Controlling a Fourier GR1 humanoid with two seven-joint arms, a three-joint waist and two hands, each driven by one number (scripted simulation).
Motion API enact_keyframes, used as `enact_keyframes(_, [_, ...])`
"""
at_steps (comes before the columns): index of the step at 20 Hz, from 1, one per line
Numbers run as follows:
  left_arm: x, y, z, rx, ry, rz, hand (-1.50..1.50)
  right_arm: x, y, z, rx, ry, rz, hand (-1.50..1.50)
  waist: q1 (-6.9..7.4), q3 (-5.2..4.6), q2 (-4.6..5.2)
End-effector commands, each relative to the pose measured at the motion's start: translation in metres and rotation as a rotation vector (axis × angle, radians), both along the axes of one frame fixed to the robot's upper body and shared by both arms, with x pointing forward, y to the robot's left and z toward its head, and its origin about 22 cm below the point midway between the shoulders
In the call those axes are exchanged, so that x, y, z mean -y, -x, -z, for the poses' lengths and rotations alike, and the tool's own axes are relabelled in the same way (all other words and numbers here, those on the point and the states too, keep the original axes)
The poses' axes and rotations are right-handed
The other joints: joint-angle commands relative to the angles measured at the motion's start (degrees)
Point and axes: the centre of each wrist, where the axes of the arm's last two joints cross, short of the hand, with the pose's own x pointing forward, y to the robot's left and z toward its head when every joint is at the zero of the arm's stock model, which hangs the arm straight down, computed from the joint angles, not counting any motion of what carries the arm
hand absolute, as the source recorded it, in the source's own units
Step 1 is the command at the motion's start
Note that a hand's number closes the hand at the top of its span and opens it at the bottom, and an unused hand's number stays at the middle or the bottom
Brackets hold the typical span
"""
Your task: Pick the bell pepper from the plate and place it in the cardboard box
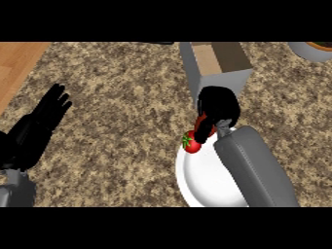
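Observation:
A red bell pepper with a green stem shows just above the far rim of the white plate. My right hand is curled round the pepper, covering most of it; only its lower left part shows. The hand sits between the plate and the cardboard box, whose open top lies just beyond the hand. My grey right forearm crosses over the plate and hides its right side. My left hand rests open at the left, fingers up, away from everything.
A wooden surface fills the far left corner beside the speckled counter. A round bowl or pot sits at the far right edge.

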Motion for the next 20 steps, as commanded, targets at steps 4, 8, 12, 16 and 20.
enact_keyframes(4, [0.017,-0.01,-0.004,-0.003,-0.007,0.052,0.0,-0.067,-0.021,-0.052,0.184,0.025,0.094,1.5,1.69,-0.03,-0.04])
enact_keyframes(8, [0.009,-0.015,0.001,-0.01,0.002,0.023,0.0,-0.103,-0.019,-0.099,0.328,-0.006,0.078,1.5,1.09,-0.19,-0.31])
enact_keyframes(12, [0.007,-0.017,0.0,0.002,-0.002,0.002,0.0,-0.132,-0.013,-0.146,0.491,-0.038,0.13,1.5,0.26,-0.25,-0.77])
enact_keyframes(16, [0.003,-0.011,-0.001,-0.007,-0.022,0.005,0.0,-0.151,-0.011,-0.164,0.593,-0.026,0.241,1.5,-0.26,-0.27,-1.08])
enact_keyframes(20, [0.001,-0.014,0.005,-0.028,-0.001,-0.027,0.0,-0.162,-0.015,-0.203,0.641,-0.044,0.302,1.5,-2.21,-0.3,-0.94])
